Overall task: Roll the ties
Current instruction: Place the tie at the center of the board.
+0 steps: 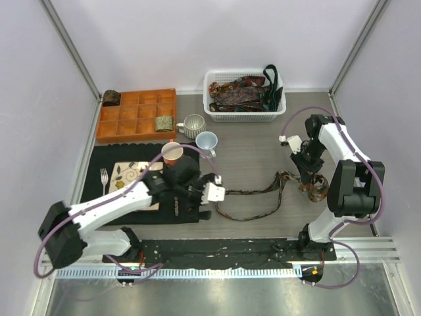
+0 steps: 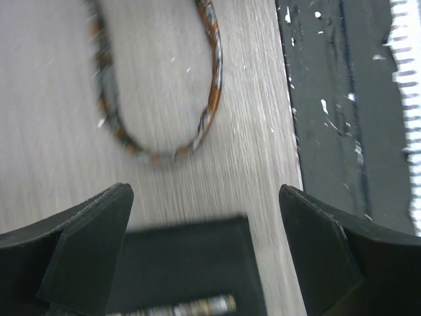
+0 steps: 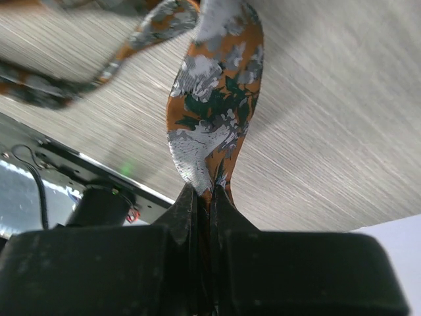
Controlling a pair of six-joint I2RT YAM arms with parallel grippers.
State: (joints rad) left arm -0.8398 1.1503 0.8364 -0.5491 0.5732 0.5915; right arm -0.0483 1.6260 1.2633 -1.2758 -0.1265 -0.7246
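Two small rolled ties are seen at the orange tray [image 1: 135, 112]. One coil [image 1: 164, 123] is set in a compartment near the tray's right edge. A second coil [image 1: 110, 97] lies at its far left corner, though from above it cannot be told whether it sits inside the tray or just beside it. A small part of the work may therefore be judged done.

Most is left. A heap of ties [image 1: 240, 92] is piled unrolled in the white basket [image 1: 243, 117] at the back of the table. One long tie [image 1: 281, 181] is spread in loose loops across the table between the two arms, and no turn of a roll is seen in it.

Its wide end is pinched by the right gripper [image 3: 205, 194]. The jaws are closed tight on the orange and grey flowered cloth, which is raised off the table there. The left gripper [image 2: 204, 197] is held wide open with nothing between its fingers. It hangs low over the table near where the tie doubles back, and a blurred curve of the tie is seen ahead of it in the wrist view.

The step in hand is judged to be the start of rolling this tie. The rolling itself, the placing in the tray, and the whole basket are yet to be done.
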